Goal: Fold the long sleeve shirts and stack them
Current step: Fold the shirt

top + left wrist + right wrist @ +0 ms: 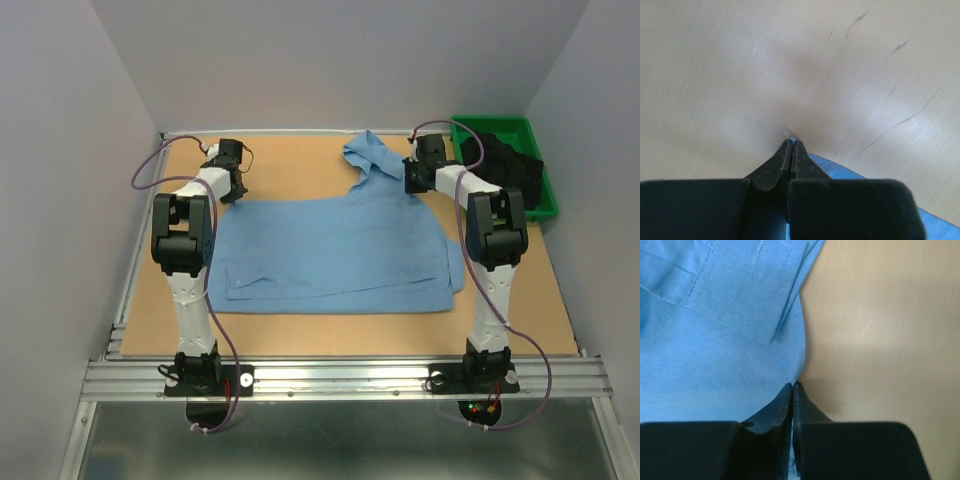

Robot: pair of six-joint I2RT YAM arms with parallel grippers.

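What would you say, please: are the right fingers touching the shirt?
Touching. The right wrist view shows the shut right fingers pinching the edge of the shirt, the blue cloth running right into their tips with no gap.

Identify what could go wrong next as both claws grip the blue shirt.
The left claw and right claw each pinch only the very edge of the light blue shirt, so it may slip out when lifted. The bunched fabric beside the right claw could drag along and spoil the fold. The right arm could bump the nearby green bin.
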